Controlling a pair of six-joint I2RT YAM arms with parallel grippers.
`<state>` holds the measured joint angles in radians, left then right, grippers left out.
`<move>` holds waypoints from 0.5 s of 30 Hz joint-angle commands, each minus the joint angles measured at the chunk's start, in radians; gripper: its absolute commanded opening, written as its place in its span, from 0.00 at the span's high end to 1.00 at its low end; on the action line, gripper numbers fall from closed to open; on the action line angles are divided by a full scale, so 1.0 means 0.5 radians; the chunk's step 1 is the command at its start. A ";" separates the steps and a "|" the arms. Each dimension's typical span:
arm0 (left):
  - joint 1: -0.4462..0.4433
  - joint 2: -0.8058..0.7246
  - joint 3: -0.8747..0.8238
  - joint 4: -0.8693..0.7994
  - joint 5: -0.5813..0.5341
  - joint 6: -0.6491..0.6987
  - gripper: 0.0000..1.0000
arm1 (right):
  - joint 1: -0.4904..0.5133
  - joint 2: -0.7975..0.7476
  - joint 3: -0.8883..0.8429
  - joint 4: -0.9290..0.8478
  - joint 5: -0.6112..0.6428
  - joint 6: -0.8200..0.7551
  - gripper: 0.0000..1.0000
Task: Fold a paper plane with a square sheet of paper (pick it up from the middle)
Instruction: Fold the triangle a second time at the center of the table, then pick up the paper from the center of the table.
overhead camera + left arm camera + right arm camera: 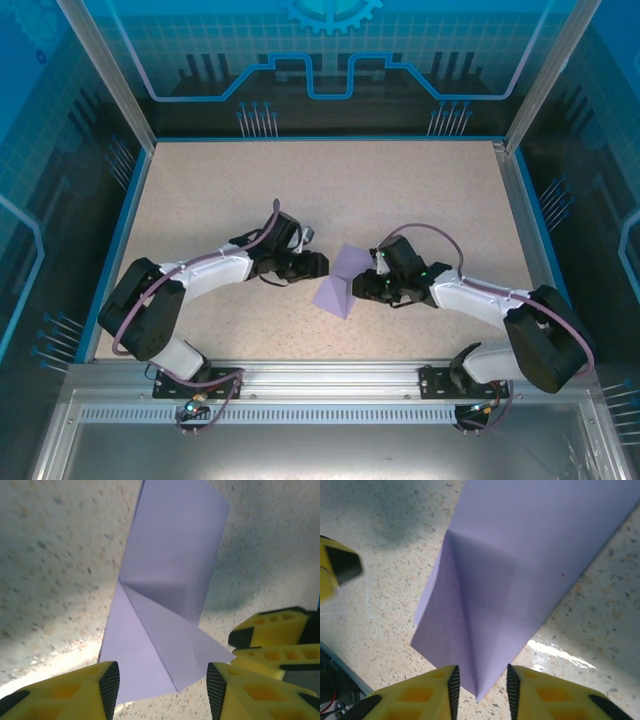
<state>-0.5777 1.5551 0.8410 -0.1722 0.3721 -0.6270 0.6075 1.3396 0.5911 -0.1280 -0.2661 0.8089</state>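
Observation:
The lavender sheet of paper [340, 281] lies on the speckled table between my two grippers, folded with a centre crease and slanted flaps that run to a point. In the left wrist view the paper [170, 570] is partly raised at the fold, and my left gripper [163, 690] is open, its pads wide apart on either side of the paper's near edge. In the right wrist view the pointed tip of the paper [520, 555] sits between the pads of my right gripper [482, 687], which is open with a gap on each side. From above, the left gripper [318, 265] and right gripper [362, 286] face each other across the paper.
The beige speckled table [330, 190] has a blue rim and metal frame posts at its corners. Yellow fingers [277, 635] of the right gripper reach in close beside the paper, and one left finger [337, 567] shows at the left edge of the right wrist view.

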 commanded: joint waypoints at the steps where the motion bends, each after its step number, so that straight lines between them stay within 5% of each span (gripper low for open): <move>1: -0.054 0.012 -0.062 0.140 0.048 -0.083 0.49 | -0.018 -0.037 -0.011 0.163 -0.161 -0.032 0.63; 15: -0.067 0.115 -0.065 0.142 -0.046 -0.057 0.50 | 0.038 0.130 -0.005 0.269 -0.176 -0.093 0.52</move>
<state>-0.6071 1.6257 0.8101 -0.0769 0.3710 -0.6563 0.6106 1.3708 0.5739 -0.0143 -0.3340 0.7914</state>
